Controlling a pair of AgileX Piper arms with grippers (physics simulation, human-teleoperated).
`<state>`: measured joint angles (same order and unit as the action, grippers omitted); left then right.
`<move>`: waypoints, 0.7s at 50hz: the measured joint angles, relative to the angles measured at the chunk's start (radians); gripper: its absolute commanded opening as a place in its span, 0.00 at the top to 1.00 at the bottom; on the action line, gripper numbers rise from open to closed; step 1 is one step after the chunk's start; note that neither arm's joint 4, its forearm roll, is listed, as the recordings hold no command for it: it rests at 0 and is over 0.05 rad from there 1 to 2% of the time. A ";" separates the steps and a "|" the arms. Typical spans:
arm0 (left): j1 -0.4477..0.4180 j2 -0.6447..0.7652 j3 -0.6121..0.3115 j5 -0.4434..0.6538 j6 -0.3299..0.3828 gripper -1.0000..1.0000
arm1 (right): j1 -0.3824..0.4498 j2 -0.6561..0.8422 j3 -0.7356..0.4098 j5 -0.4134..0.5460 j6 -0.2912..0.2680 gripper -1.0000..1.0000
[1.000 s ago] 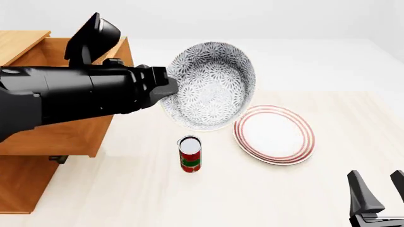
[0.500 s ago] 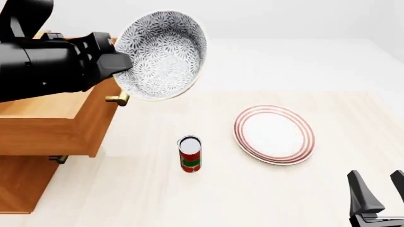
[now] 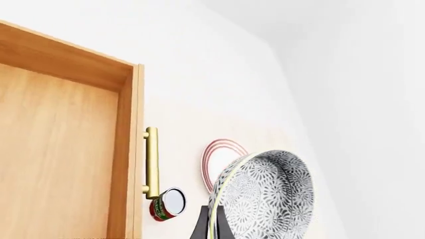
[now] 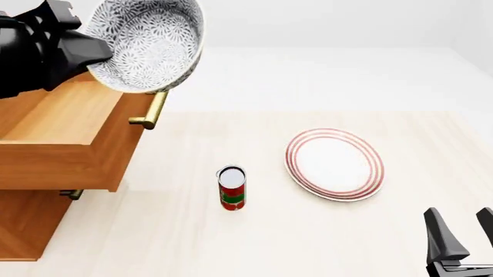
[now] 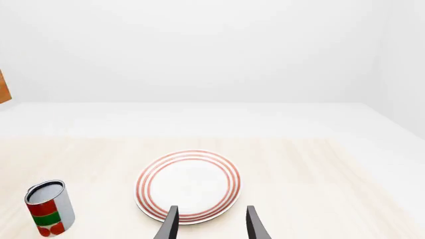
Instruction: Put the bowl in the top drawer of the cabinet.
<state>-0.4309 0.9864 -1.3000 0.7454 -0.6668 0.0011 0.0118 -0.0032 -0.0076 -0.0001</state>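
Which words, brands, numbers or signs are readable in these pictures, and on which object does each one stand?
None can be read.
The can has a red and green label, but no letters can be made out on it.
The bowl, plate and top drawer carry only patterns, rings or plain wood.

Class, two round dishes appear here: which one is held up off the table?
The speckled bowl, gripped by the left claw above the top drawer; the red-ringed plate lies flat.

In the front view the bowl (image 4: 146, 43) is cut by the frame's top edge and hides the left end effector (image 4: 96, 55) fingertips. The right end effector (image 4: 462, 242) is cropped at the lower right corner. The cabinet (image 4: 46, 150) runs off the left edge.
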 measured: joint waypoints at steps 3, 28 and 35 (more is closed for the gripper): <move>0.018 -0.002 -0.011 0.013 0.000 1.00 | 0.000 0.000 0.000 0.000 0.000 0.00; 0.156 -0.005 -0.090 0.106 -0.019 1.00 | 0.001 -0.002 0.000 0.000 -0.004 0.00; 0.192 -0.004 -0.093 0.116 -0.038 1.00 | 0.000 -0.001 0.000 0.000 -0.002 0.00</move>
<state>-0.2384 0.9821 -1.3926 0.8616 -0.7048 0.0015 0.0105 -0.0032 -0.0073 -0.0022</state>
